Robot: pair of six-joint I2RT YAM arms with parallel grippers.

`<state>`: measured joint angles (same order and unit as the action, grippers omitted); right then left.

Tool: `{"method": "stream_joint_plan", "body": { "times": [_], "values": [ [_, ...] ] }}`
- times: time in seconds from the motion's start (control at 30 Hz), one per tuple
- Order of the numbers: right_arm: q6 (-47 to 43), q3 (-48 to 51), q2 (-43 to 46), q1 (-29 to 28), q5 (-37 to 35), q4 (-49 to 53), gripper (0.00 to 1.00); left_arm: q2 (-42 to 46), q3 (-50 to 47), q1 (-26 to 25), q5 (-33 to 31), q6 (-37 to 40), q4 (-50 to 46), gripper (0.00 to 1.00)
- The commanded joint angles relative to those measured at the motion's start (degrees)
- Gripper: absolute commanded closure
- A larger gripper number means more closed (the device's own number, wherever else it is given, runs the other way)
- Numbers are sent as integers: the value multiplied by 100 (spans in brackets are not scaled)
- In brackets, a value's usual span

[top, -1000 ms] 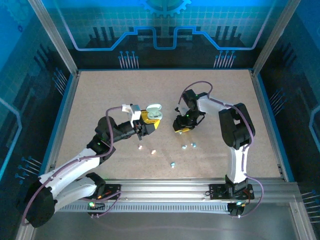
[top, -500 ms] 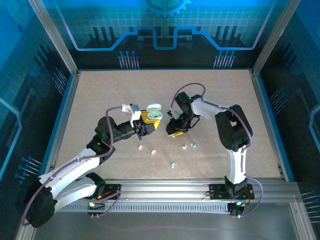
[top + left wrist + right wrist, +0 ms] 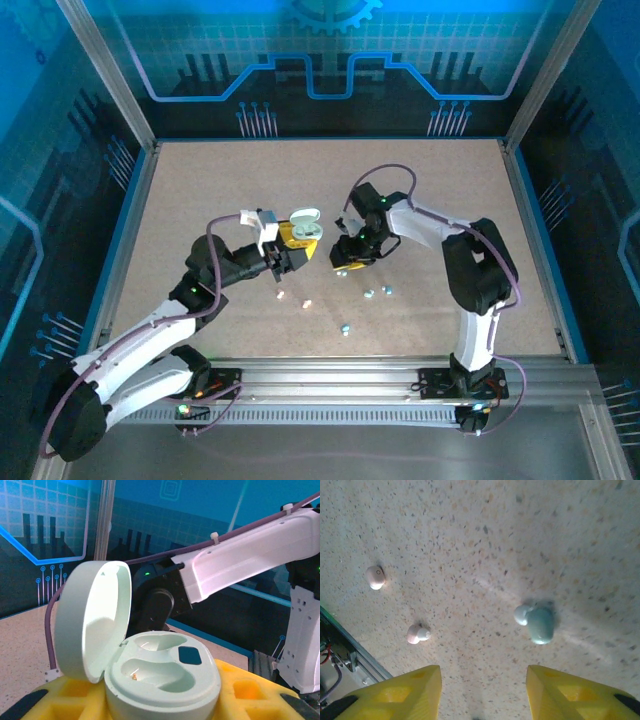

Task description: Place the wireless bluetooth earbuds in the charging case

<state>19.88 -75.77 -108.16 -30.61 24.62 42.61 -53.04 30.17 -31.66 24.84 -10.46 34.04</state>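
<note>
Fingers (image 3: 245, 690) of left gripper (image 3: 300, 243) pinch charging case (image 3: 165, 672) (lid up), right gripper (image 3: 484, 692) spread, empty

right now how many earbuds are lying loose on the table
6 earbuds: two pink left of centre, one teal just by the right gripper, two right of it, one alone at the front. More may be hidden.

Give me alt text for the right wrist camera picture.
A teal earbud lies at right on a speckled table, with one pink-white earbud at far left and a second pink-white earbud below it. The right hand's yellow fingers stand apart at the bottom edge, empty.
</note>
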Motion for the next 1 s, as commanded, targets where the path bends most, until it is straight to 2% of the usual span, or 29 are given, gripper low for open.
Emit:
{"method": "stream_joint_plan", "body": {
  "times": [0.0, 0.17, 0.4, 0.63, 0.97],
  "values": [
    [738, 242, 225, -211, -158, -349, 50, 109, 182, 26, -55, 88, 3, 63],
    [1196, 381, 42, -372, -424, -629, 49, 92, 190, 28, -24, 95, 13, 63],
    [1395, 344, -161, -457, -620, -793, 49, 145, 173, 33, -38, 96, -19, 63],
    [1420, 314, -258, -566, -638, -773, 49, 163, 164, 21, -63, 132, -57, 63],
    [1435, 225, -320, -621, -1089, -608, 48, 171, 164, 24, -69, 142, -84, 63]
  ]
}}
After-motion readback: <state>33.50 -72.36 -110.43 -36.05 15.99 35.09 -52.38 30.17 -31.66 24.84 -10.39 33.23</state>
